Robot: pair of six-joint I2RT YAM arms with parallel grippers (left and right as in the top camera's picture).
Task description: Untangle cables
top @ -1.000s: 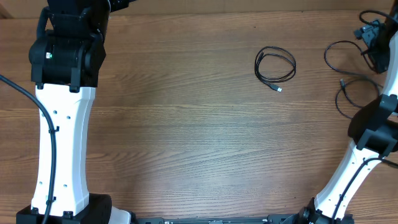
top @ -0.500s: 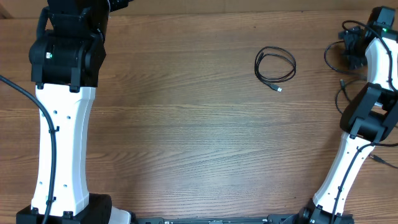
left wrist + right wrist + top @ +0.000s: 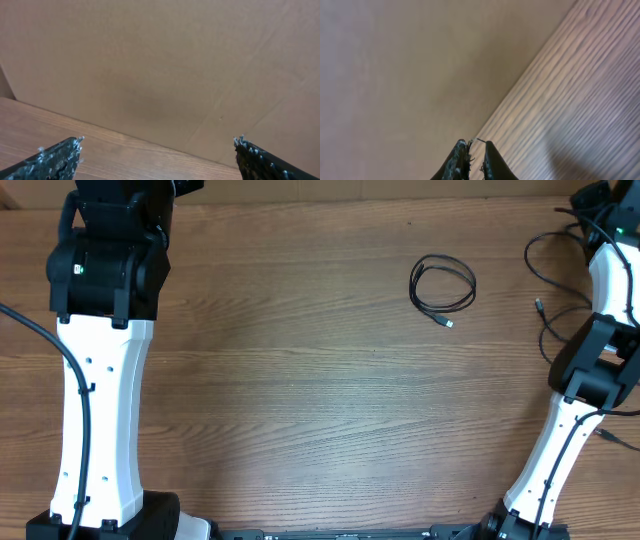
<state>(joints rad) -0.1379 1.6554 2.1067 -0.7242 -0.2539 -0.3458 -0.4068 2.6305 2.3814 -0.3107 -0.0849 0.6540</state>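
Note:
One black cable (image 3: 443, 284) lies coiled in a small loop on the wooden table (image 3: 300, 380), its plug end (image 3: 449, 323) pointing to the front. Another thin black cable (image 3: 540, 275) curves in loose loops at the far right and rises to my right gripper (image 3: 592, 198) at the back right corner. In the right wrist view my right gripper (image 3: 478, 150) is shut to a narrow slit with a thin strand at its tips; the rest of that cable is hidden there. My left gripper (image 3: 159, 157) stands wide open over the table's back edge, with nothing between its fingers.
A brown cardboard wall (image 3: 160, 60) stands along the back of the table, close in front of both grippers. The left arm (image 3: 100, 380) reaches up the left side and the right arm (image 3: 590, 370) up the right edge.
The right gripper has closed from wide open and moved toward the back right corner. The loose cable at the right has shifted and been drawn up with it. The left arm is unchanged.

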